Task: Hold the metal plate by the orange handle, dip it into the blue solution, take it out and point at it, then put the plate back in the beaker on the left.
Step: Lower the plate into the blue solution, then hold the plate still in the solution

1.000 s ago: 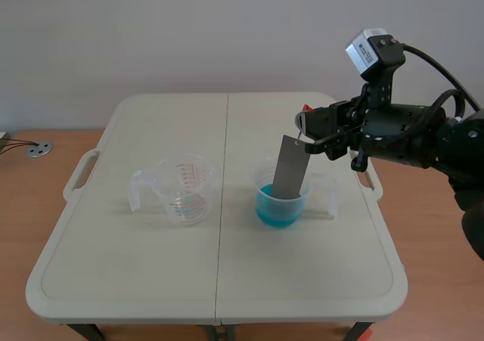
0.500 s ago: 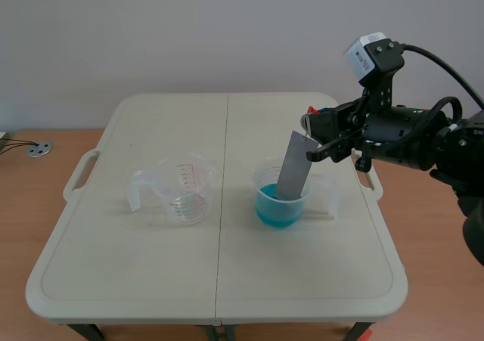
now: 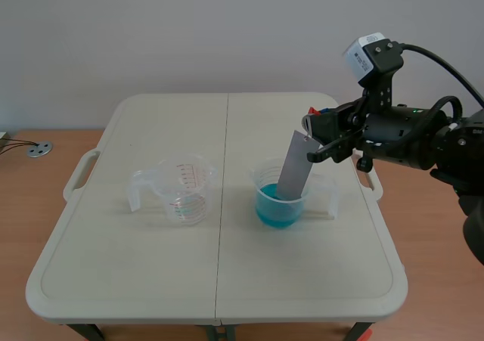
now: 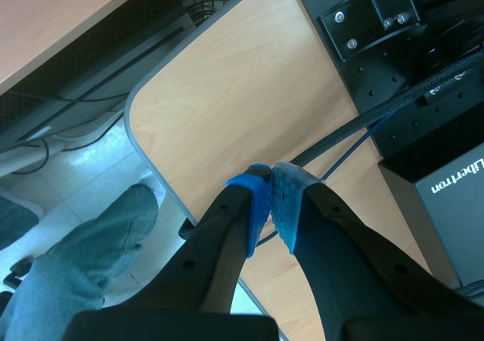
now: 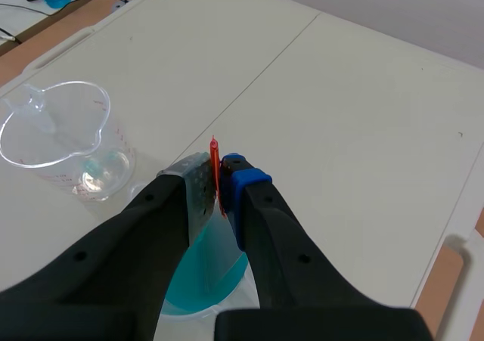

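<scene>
Two beakers share the counter (image 3: 136,273): a clear beaker (image 3: 181,193) toward its left edge, and toward its right the blue solution (image 3: 274,212), into which the right pincer (image 5: 219,176), clamped on the orange handle (image 5: 215,159), holds the metal plate (image 3: 293,167) tilted. A slanted lift could catch the rim and tip that beaker, or the thin handle could slip. The left pincer (image 4: 271,197), closed on nothing, hangs off the counter.
</scene>
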